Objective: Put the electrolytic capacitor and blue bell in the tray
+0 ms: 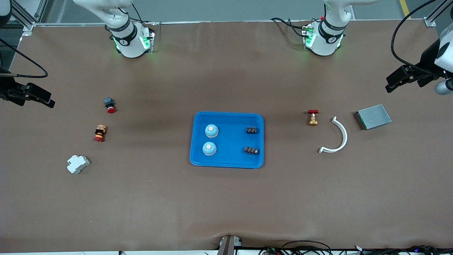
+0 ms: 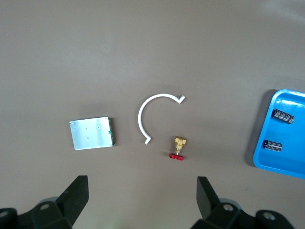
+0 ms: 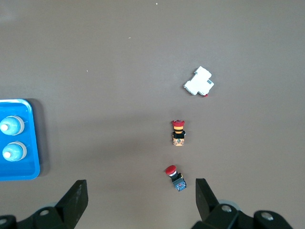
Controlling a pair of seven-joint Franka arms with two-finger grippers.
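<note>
The bright blue tray [image 1: 228, 114] lies at the middle of the table. In it are two blue bells [image 1: 211, 130] [image 1: 209, 148] toward the right arm's end and two black electrolytic capacitor pieces [image 1: 251, 130] [image 1: 251, 151] toward the left arm's end. My left gripper [image 1: 393, 83] is open and empty, raised over the left arm's end of the table. In its wrist view [image 2: 142, 195] the tray's corner [image 2: 286, 167] shows with both capacitors [image 2: 283, 115]. My right gripper [image 1: 39, 95] is open and empty over the right arm's end. Its wrist view [image 3: 141, 198] shows the tray [image 3: 19, 172] and bells [image 3: 11, 126].
Toward the right arm's end lie a red push button [image 1: 109, 105], a red and orange button [image 1: 99, 133] and a white breaker [image 1: 78, 164]. Toward the left arm's end lie a brass valve with a red handle [image 1: 312, 117], a white curved strip [image 1: 339, 136] and a grey metal box [image 1: 373, 116].
</note>
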